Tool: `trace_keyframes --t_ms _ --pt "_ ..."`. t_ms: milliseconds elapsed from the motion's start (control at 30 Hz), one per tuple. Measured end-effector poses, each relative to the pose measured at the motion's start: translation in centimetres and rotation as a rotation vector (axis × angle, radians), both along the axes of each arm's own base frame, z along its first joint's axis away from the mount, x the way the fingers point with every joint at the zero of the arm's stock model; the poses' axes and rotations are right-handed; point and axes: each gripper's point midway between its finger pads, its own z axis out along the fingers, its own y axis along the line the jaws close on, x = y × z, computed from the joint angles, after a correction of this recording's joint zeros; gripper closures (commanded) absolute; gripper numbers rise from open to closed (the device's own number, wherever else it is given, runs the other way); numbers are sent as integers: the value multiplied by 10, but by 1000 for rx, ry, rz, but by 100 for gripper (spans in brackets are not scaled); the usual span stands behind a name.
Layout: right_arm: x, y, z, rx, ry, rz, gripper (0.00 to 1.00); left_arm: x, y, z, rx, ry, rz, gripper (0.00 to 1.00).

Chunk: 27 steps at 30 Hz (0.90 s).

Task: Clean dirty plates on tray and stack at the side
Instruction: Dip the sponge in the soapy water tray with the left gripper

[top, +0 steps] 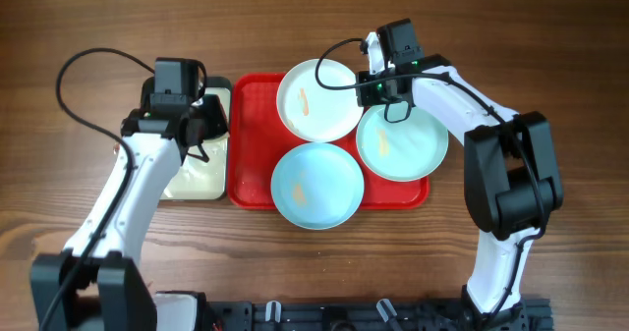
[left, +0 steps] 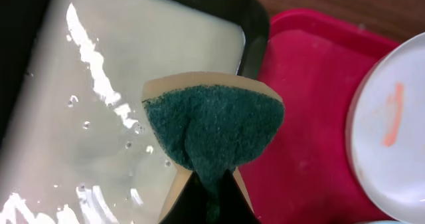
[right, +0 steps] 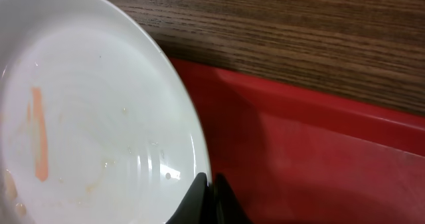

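Note:
A white plate [top: 314, 100] with orange smears lies at the back of the red tray [top: 254, 144]. Two pale aqua plates lie on it too, one at the front [top: 316, 184], one at the right [top: 401, 142] with an orange smear. My right gripper [top: 366, 81] is shut on the white plate's right rim; the right wrist view shows the jaws [right: 209, 181] pinching the rim of the plate [right: 86, 117]. My left gripper [top: 201, 125] holds a green and tan sponge [left: 212, 127] over the black-rimmed tray's [left: 255, 24] right edge.
The black-rimmed tray [top: 201, 179] with cream, wet inside lies left of the red tray [left: 312, 98]. Cables run over the table's back left and over the right arm. Bare wood table [top: 550, 56] lies right of the red tray.

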Motion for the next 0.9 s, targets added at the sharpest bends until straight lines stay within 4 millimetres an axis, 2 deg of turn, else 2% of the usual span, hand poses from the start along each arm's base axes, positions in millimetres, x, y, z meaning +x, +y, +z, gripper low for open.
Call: trace_keyframes --t_ms 133,900 --pt "0 0 0 0 0 0 96 -1 0 -10 2 29 0 96" --pt "0 0 0 3 0 1 96 -1 0 -10 2 29 0 96"
